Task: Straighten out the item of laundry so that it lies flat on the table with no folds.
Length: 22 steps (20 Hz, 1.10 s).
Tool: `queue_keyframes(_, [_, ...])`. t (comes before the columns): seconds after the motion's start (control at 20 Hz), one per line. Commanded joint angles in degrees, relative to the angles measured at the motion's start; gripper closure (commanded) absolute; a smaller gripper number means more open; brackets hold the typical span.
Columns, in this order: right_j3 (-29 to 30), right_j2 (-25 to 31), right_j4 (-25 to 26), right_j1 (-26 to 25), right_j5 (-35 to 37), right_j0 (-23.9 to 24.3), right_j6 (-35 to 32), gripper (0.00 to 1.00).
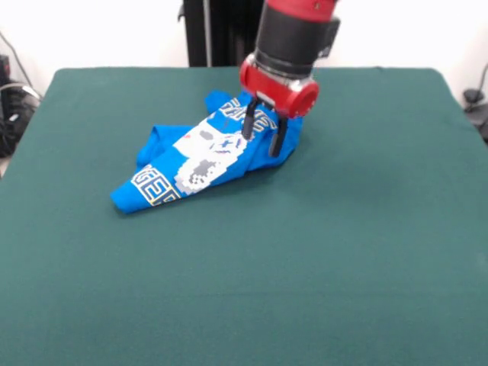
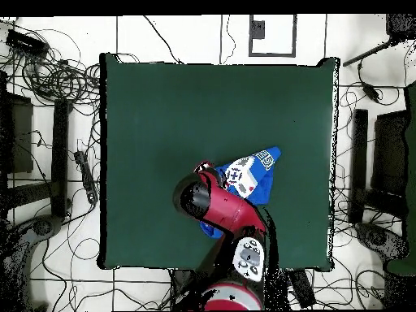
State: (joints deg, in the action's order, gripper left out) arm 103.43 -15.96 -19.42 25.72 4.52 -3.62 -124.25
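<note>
The end effector (image 1: 262, 135) points straight down from a red collar and black wrist section, with its two dark fingers (image 1: 248, 122) spread apart and nothing clamped between them. In the front view the fingertips stand at the upper right part of the item of laundry (image 1: 206, 156); whether they touch the cloth cannot be determined. In the overhead view the arm (image 2: 213, 205) covers the end effector, so it cannot be seen there.

The item of laundry is a bright blue T-shirt, bunched and folded, not flat. In the front view it runs as a tapered strip from about 1 o'clock beneath the fingers down to about 7 o'clock, where a blunt blue end carries white block lettering (image 1: 156, 186). A white-grey pixelated graphic (image 1: 204, 158) occupies the middle of the strip. A folded blue flap projects toward 9 o'clock, and more lettering shows near the fingers.

The surface (image 1: 320, 259) is covered in dark green cloth and is far larger than the shirt. In the front view the shirt lies slightly toward 11 o'clock from the surface centre, well apart from every edge.

In the overhead view, cables (image 2: 57, 73) lie on the floor around the surface.
</note>
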Motion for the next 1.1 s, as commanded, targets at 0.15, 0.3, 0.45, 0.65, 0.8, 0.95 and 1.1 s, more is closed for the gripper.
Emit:
queue_keyframes(0.15, [1.2,9.8,-1.7,-7.9,-6.7,1.4,-12.5,0.00])
queue_keyframes(0.3, [2.1,10.2,-1.2,-7.3,-7.0,2.1,-12.0,0.00])
queue_keyframes(0.45, [2.8,10.3,-0.3,-6.8,-7.3,2.8,-11.1,0.00])
queue_keyframes(0.65, [3.5,9.4,0.7,-6.1,-8.8,3.2,-10.6,1.00])
queue_keyframes(0.8, [4.7,11.0,1.8,-5.2,-8.8,5.6,-10.3,1.00])
queue_keyframes(0.95, [6.0,11.9,4.0,-2.7,-8.3,8.2,-8.9,1.00])
queue_keyframes(1.1, [8.6,12.9,5.7,3.1,-4.3,11.1,-7.4,1.00])
